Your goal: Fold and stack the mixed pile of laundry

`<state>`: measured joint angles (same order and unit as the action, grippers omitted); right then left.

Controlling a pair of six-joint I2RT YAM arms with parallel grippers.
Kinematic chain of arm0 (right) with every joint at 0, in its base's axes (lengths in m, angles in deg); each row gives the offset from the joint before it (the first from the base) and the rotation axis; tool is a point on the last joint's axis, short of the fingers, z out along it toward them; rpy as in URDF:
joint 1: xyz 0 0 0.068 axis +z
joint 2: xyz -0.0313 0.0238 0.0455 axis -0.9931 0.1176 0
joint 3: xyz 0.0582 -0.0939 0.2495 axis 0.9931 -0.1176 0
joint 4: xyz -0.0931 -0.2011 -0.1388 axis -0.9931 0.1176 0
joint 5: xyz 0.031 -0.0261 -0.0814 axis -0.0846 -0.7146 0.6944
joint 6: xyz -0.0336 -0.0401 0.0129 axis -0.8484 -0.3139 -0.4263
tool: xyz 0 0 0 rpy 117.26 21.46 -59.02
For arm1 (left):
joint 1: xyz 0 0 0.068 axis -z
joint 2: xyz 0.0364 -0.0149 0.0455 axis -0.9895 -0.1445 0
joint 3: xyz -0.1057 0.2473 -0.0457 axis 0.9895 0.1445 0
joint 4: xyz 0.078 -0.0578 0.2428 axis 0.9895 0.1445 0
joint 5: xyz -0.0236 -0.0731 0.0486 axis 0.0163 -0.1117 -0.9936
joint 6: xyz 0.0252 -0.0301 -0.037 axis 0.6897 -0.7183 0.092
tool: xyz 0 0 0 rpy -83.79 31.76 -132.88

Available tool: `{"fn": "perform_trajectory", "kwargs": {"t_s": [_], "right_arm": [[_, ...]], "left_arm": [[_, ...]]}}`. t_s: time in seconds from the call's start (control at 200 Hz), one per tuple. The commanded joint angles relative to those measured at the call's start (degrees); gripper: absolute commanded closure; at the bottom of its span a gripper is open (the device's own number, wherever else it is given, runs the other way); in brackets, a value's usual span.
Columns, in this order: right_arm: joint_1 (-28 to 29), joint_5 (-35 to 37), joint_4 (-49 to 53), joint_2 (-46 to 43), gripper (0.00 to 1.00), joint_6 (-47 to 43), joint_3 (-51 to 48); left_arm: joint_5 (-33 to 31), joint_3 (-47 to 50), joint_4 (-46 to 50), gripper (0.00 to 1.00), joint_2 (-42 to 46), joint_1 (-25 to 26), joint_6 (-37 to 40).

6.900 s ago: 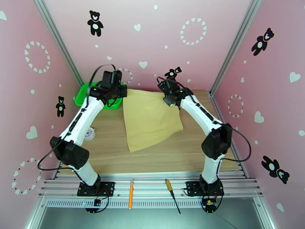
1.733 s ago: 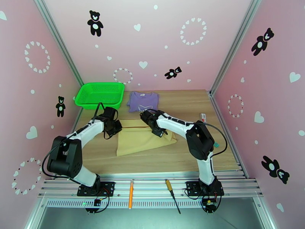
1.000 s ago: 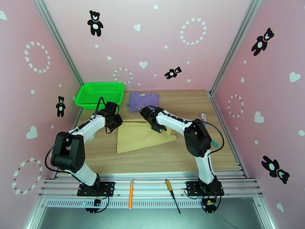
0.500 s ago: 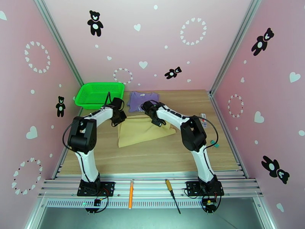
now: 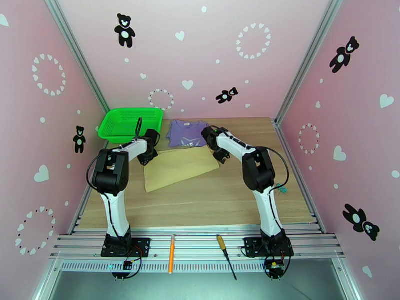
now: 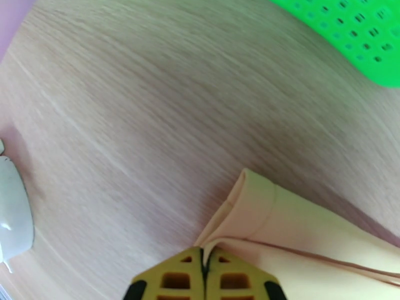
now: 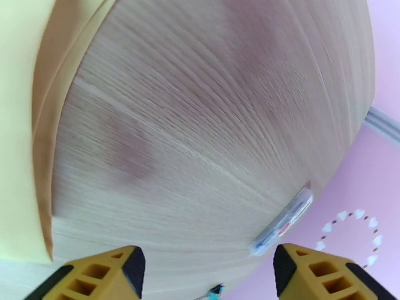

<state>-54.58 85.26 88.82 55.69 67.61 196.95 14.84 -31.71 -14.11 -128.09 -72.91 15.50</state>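
The tan garment lies flat in the middle of the table, folded over into a long slanted band. I read it as partway through its folds, not yet a neat small packet. My left gripper is pressed together on its far left corner, the layered edge of cloth pinched right at the fingertips. My right gripper stands spread wide just off the garment's right end, with nothing between the fingers, bare wood under it and the cloth edge off to one side.

Behind, at the far edge of the table, the purple shirt sits folded into a small square with its print up. It's just beyond the tan one, and whether the two touch I can't tell.

So one piece looks done, one half done, and nothing stacked yet. What's left, I judge, is another fold or two on the tan one, then laying it onto the purple. The green basket sits in the far left corner, just beside my left arm
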Motion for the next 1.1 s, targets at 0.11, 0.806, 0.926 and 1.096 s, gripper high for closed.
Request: {"fn": "perform_trajectory", "kwargs": {"t_s": [0.11, 0.806, 0.926, 1.096], "right_arm": [[-3.55, -20.09, -1.16, -10.15, 0.28, 5.29, -1.93], [-3.7, -36.47, -19.17, -2.56, 0.63, 36.36, -13.97], [-3.69, -34.9, -21.07, -3.58, 0.76, 39.03, -18.78], [-3.63, -30.74, -22.63, -9.26, 0.81, 42.38, -27.53]], "left_arm": [[-1.92, 0.22, 1.45, 1.0, -0.43, 0.2, -0.28], [-0.67, -5.19, 5.77, 0.34, 4.83, 1.42, 2.13], [-0.52, -5.81, 6.78, 0.18, 7.31, 1.64, 2.78], [0.24, -5.32, 8.17, 0.03, 12.4, 3.11, 4.56]]}}
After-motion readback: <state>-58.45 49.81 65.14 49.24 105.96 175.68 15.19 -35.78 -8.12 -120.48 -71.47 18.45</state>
